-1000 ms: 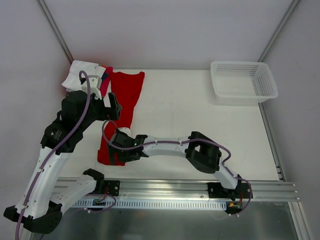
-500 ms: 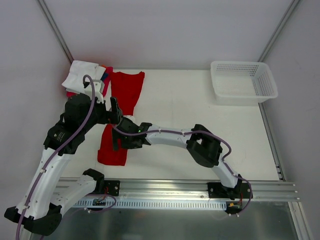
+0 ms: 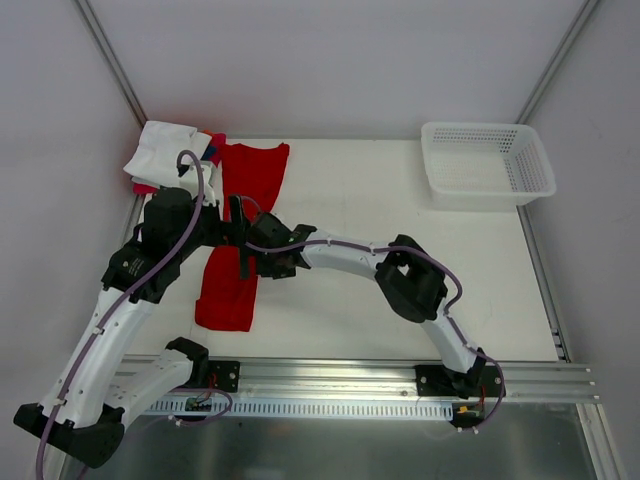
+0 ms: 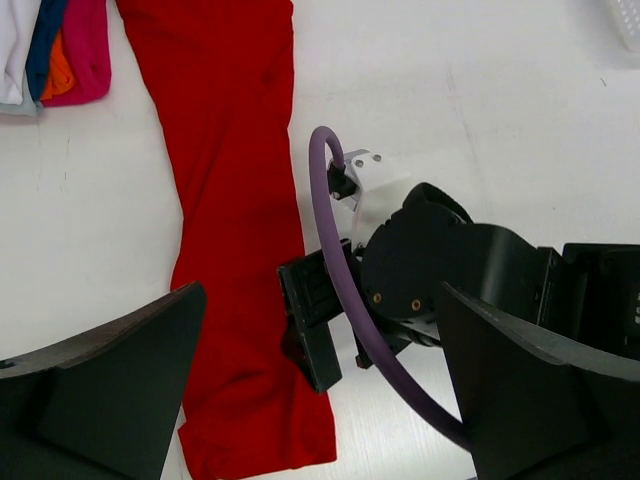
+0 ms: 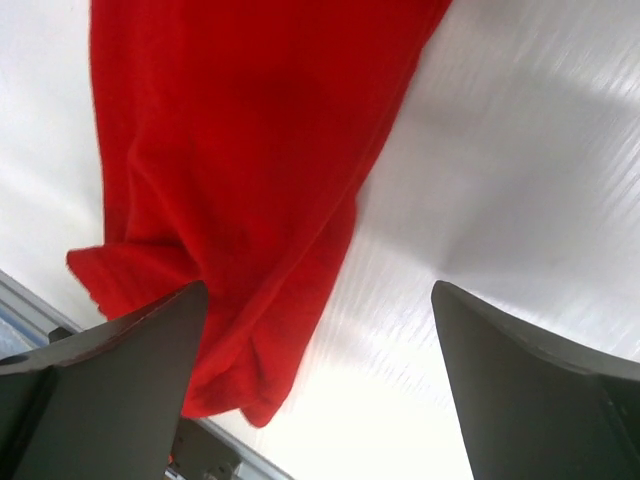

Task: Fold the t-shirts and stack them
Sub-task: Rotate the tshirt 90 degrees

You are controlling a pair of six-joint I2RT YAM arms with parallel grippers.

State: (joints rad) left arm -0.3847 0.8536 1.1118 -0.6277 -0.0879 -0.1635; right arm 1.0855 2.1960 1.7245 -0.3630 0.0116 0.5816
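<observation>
A bright red t-shirt (image 3: 240, 235), folded into a long narrow strip, lies along the table's left side. It also shows in the left wrist view (image 4: 230, 170) and the right wrist view (image 5: 240, 150). A stack of folded shirts (image 3: 168, 152) with white on top sits at the far left corner, its edge (image 4: 55, 50) showing white, blue, orange and pink-red. My left gripper (image 3: 236, 215) hangs open above the strip's middle, holding nothing. My right gripper (image 3: 248, 262) is open just below it, at the strip's right edge, with one finger (image 4: 318, 335) over the cloth. Its jaws (image 5: 320, 330) straddle that edge.
A white plastic mesh basket (image 3: 487, 165) stands at the far right corner. The metal rail (image 3: 330, 385) with both arm bases runs along the near edge. Grey walls close in the left, back and right sides. The two arms crowd together over the shirt.
My right gripper has moved from the strip's near end up to its middle. My left gripper has shifted slightly toward it. Both stayed open and the shirt has not moved.
</observation>
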